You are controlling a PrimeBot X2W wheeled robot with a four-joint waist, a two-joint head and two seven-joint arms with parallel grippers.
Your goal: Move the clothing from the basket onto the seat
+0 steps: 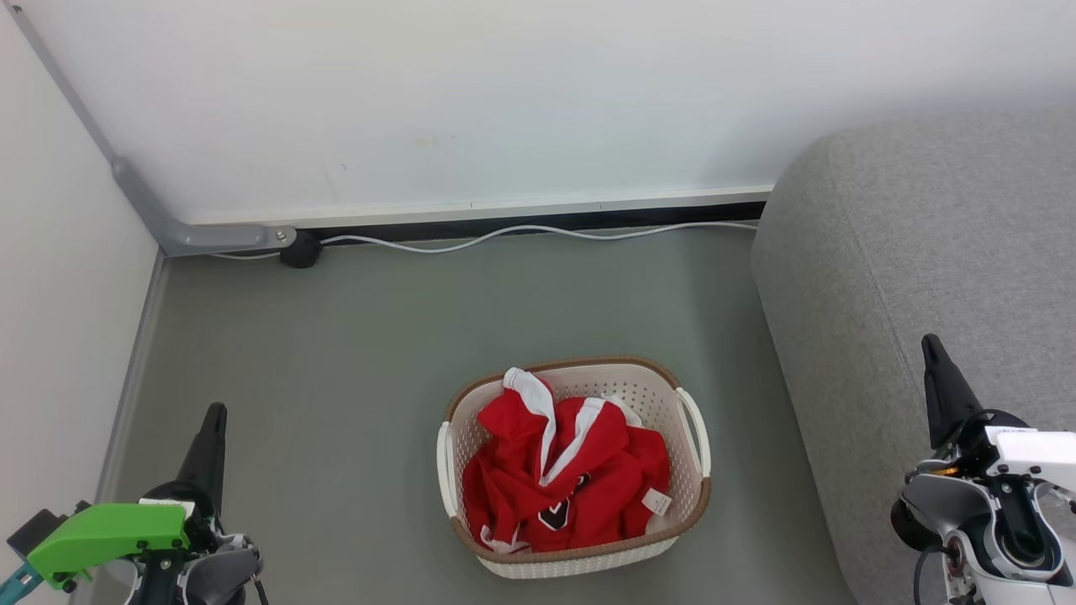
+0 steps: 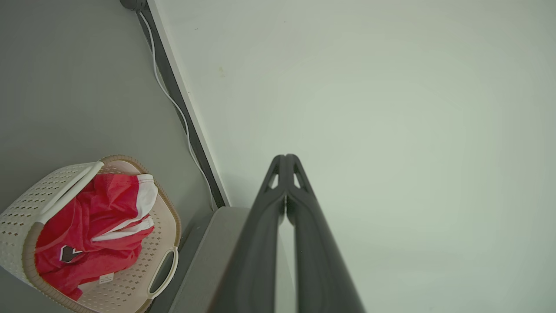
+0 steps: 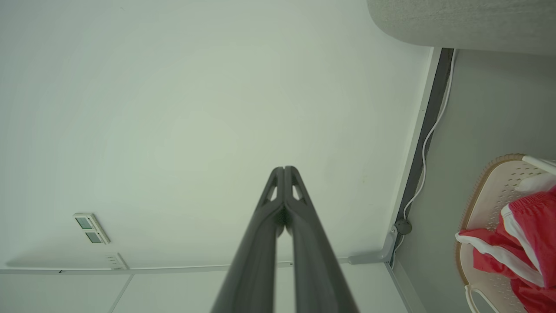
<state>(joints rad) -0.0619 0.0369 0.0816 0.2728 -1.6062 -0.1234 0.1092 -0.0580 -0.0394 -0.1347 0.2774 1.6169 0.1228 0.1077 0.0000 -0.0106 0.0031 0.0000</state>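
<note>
The grey sofa [image 1: 925, 277] is the biggest thing here. It rises just to the right of the laundry basket [image 1: 580, 556], with a narrow strip of grey floor [image 1: 336, 378] between them. The basket stands on that floor straight ahead of the robot. Its white handles face left and right, so its long axis appears to run across the robot's front, turned a little. All of the red basketball clothing [image 1: 563, 470] lies inside the basket, none on the sofa. It is bunched in one loose heap towards the basket's near and left walls, with a white-trimmed fold standing up at the far rim and bare perforated plastic at the far right corner. The left gripper [image 1: 216, 412] hangs well to the basket's left and the right gripper [image 1: 931, 344] well to its right, over the sofa's edge. Both point away from the robot, above the basket's level and apart from the cloth. In each wrist view the two dark fingers [image 2: 260, 226] are pressed together at the tips with nothing between them. The heap lies inward and down from either gripper, about equally far from both. The right arm is on the sofa's side, so it probably has the shorter carry. Either gripper would have to spread its fingers before reaching into the heap.
</note>
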